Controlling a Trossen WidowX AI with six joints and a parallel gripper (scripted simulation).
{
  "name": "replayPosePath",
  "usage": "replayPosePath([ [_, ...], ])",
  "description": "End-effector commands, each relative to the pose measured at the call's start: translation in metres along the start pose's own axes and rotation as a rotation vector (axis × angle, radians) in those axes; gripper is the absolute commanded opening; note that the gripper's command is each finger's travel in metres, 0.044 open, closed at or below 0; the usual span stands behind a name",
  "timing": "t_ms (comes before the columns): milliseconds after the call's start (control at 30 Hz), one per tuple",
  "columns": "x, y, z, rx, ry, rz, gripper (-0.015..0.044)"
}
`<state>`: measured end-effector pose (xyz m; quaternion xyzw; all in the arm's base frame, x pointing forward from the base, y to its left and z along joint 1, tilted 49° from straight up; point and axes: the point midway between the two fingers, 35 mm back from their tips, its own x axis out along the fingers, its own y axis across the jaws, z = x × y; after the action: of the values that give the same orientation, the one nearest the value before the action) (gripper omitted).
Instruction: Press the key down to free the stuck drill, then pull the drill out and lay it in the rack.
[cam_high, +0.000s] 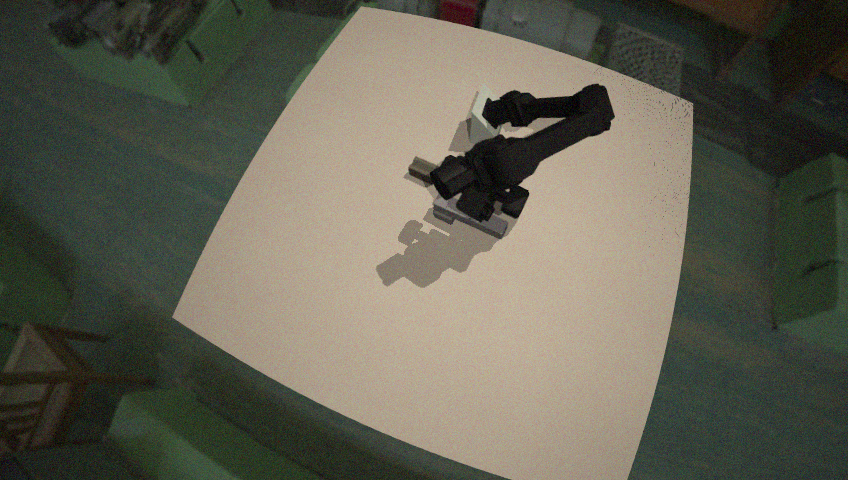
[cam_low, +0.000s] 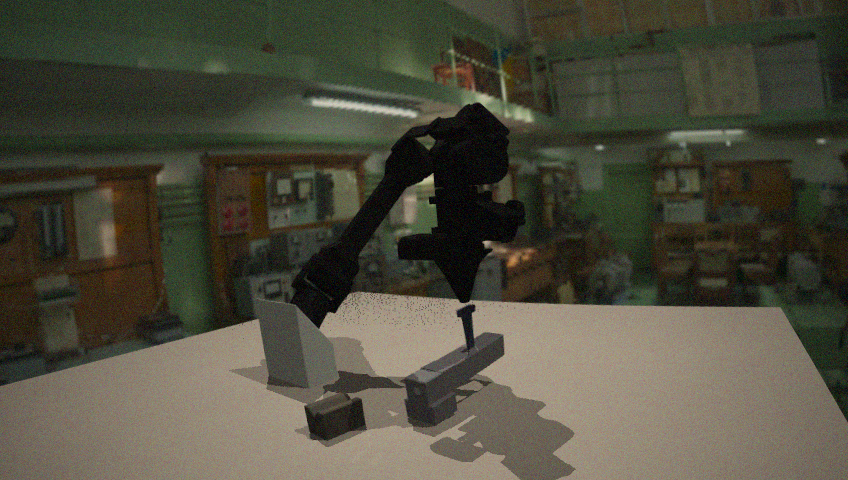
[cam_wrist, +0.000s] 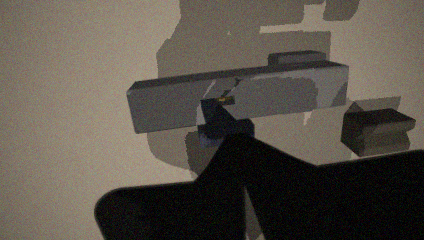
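The pincer (cam_high: 483, 208) (cam_low: 465, 297) (cam_wrist: 235, 141) is narrow, its fingers brought together with nothing between them. It points down over the key (cam_low: 468, 330) (cam_wrist: 217, 120), and in the exterior view a thin gap shows between the fingertips and the key's head. In the wrist view the tips overlap that head.

The key is dark blue and T-shaped. It stands up, leaning a little, from a slot in the top of the grey bar (cam_high: 496, 226) (cam_low: 440, 374) (cam_wrist: 165, 105), with much of its shank above the surface. Beside the shank, a small yellow patch (cam_wrist: 222, 99) shows in the slot.

The bar lies level above the bench (cam_high: 357, 356) (cam_low: 654, 386) (cam_wrist: 75, 75), with a foot (cam_high: 443, 216) (cam_low: 440, 410) (cam_wrist: 297, 58) under the end nearer the rack (cam_high: 421, 169) (cam_low: 335, 416) (cam_wrist: 375, 130); its other end reaches out past the foot. A small round mark (cam_low: 417, 390) shows on the end face above the foot. I cannot tell whether the mark or the yellow patch belongs to the drill, which is not plainly seen.

The rack is a short brown block with a groove along its top, sitting on the bench apart from the bar. No drill lies in the groove. The black arm (cam_high: 565, 136) (cam_low: 368, 220) rises from beside a pale, slant-topped block (cam_high: 483, 115) (cam_low: 300, 347) and bends over to the bar. Its shadow falls across the bar and the bench.
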<state>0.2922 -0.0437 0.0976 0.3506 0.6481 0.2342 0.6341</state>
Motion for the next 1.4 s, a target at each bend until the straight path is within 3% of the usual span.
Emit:
replayPosePath([
  [0,0.007,0.003,0.000,-0.002,0.010,-0.011,0.0000],
  [1367,0.010,0.006,-0.009,-0.001,0.011,-0.011,0.0000],
])
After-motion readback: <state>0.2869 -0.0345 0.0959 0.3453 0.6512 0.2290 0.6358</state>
